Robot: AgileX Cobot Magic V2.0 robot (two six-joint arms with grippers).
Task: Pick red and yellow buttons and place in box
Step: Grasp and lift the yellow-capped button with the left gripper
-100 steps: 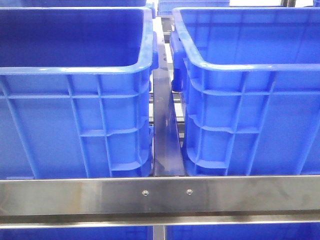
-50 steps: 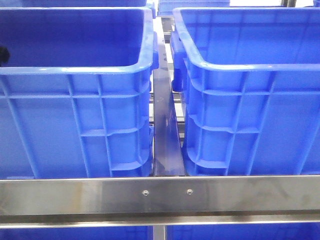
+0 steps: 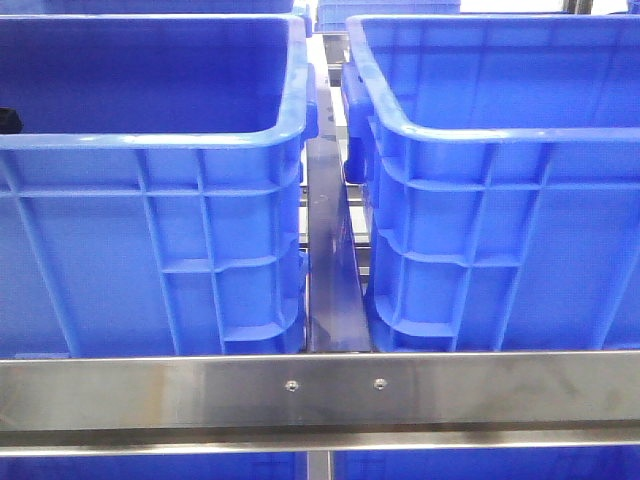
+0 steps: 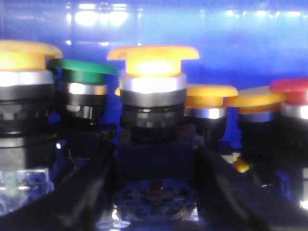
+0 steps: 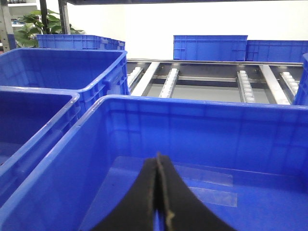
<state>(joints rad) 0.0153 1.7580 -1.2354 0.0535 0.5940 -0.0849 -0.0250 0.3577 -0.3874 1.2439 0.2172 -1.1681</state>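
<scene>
Pick step in hand. Left gripper (image 4: 155, 192) down in left crate (image 3: 150, 140), fingers apart either side of yellow button (image 4: 153, 72); not yet clamped. Next: close on body, lift clear of neighbours. Red button (image 4: 292, 94) nearby, green button (image 4: 83, 77) alongside. Right gripper (image 5: 158, 192) pressed together, empty, over right crate (image 5: 202, 125), apparently empty.

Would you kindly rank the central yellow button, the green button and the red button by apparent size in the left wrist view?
1. Central yellow button, clearly largest.
2. Green button.
3. Red button, cut off at the frame edge.
The yellow one sits nearest the camera, so true sizes may be alike.
</scene>
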